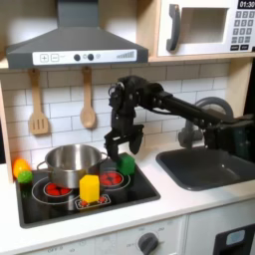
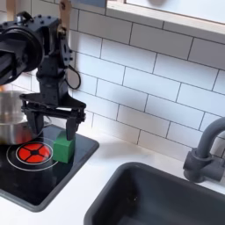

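Steel pot [image 1: 70, 164] on the stove [image 1: 139, 194] — sink [image 1: 209, 167], microwave [image 1: 204, 28] nearby.

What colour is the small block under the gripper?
Green. The block shows best in the second exterior view, below the open gripper.

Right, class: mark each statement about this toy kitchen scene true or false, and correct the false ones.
1. The hand hangs open just above the green block. True.
2. The green block sits inside the metal pot. False: it stands on the stovetop, beside the pot.
3. A yellow block stands at the front of the stovetop in the first exterior view. True.
4. The sink holds a red cup. False: nothing is seen in the basin.
5. Two wooden utensils hang on the tiled wall behind the stove. True.
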Motion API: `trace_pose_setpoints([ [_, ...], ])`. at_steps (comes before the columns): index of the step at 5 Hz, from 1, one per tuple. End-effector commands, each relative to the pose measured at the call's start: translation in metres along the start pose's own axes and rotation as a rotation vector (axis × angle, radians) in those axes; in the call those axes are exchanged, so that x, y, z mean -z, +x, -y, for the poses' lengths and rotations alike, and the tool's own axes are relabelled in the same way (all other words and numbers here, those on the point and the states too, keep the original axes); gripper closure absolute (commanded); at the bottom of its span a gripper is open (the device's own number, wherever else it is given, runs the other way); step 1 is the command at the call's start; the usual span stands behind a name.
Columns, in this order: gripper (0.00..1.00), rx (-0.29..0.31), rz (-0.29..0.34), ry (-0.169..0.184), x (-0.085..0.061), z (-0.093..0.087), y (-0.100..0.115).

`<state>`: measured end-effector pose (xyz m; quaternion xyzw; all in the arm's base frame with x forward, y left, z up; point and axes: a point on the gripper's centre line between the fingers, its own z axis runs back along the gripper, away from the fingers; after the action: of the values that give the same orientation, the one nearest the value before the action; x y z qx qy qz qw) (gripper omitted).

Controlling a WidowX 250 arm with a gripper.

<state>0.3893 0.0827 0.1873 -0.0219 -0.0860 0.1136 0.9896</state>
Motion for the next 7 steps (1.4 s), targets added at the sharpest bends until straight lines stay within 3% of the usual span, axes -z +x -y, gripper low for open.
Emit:
trace_pose_setpoints([
  [1,0.0,-0.03,-0.026,0.003,-0.003,-0.022,-0.011],
  [3,0.0,0.015,0.003,-0.026,-0.026,-0.027,-0.039],
  [6,0.0,0.014,0.004,-0.002,-0.023,-0.022,-0.085],
  [7,0.0,0.03,0.026,0.003,-0.021,-0.022,-0.091],
])
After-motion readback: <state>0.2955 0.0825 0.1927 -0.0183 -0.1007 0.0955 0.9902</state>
